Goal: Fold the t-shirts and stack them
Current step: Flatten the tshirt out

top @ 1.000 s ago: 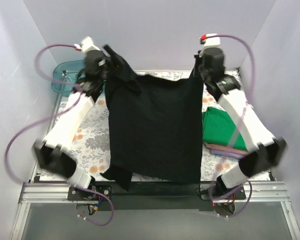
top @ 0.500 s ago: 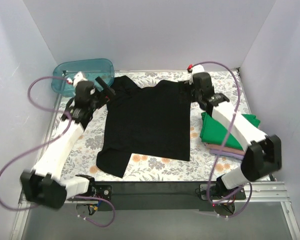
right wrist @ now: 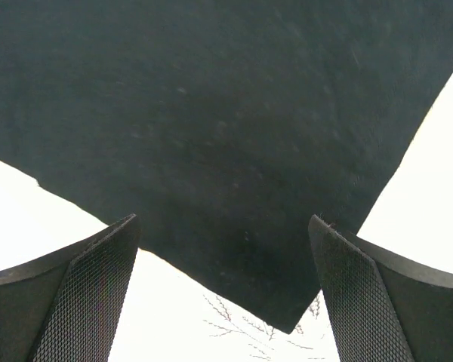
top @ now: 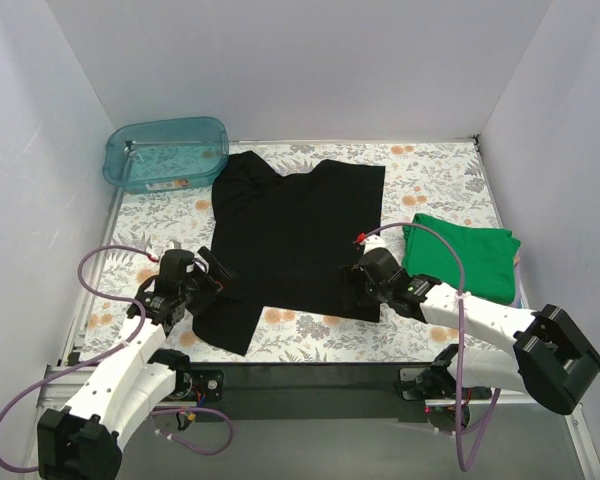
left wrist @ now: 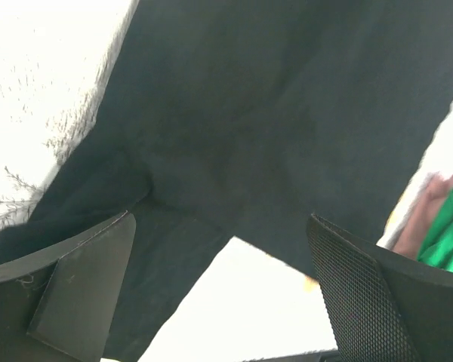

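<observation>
The left gripper [top: 212,272] and right gripper [top: 355,287] sit released and empty at the near edge of the black t-shirt [top: 295,230], where a shallow pinch might snag only one layer, hard to distinguish in such dark cloth, and skew the fold.

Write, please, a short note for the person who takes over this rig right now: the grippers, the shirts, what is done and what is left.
Left gripper: open, holding nothing, over the near left sleeve of the black t-shirt.
Right gripper: open, holding nothing, at the near right corner of the same shirt.
Black t-shirt: spread flat on the table, not folded.
Green t-shirt: folded, at the right side, with pinkish cloth showing at its edge.
Done: the green one is folded; the black one is laid out.
Left: fold the black t-shirt and lay it on the green one.
</observation>
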`<state>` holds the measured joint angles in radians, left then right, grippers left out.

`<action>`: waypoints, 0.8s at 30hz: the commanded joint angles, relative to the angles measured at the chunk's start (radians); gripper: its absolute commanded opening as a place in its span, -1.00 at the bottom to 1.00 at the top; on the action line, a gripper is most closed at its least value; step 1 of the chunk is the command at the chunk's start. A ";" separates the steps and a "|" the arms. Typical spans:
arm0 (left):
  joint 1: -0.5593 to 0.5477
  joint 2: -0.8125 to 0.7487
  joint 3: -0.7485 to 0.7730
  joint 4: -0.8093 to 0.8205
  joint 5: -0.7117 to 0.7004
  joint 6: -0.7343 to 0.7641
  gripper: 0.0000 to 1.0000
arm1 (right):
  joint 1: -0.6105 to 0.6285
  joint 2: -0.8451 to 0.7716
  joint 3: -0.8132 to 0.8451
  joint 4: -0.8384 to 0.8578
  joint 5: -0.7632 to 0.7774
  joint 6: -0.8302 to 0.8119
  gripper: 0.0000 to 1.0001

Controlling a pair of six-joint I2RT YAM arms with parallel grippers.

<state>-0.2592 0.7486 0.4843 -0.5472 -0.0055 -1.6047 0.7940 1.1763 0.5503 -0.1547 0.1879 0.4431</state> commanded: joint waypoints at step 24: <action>-0.003 0.699 0.180 0.316 -0.146 0.049 0.96 | -0.207 0.338 0.088 0.092 0.039 0.154 0.97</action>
<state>-0.2668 1.3544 0.6163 -0.2234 -0.0120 -1.6085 0.6125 1.4483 0.6285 0.0738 0.2447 0.6464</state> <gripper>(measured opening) 0.981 0.984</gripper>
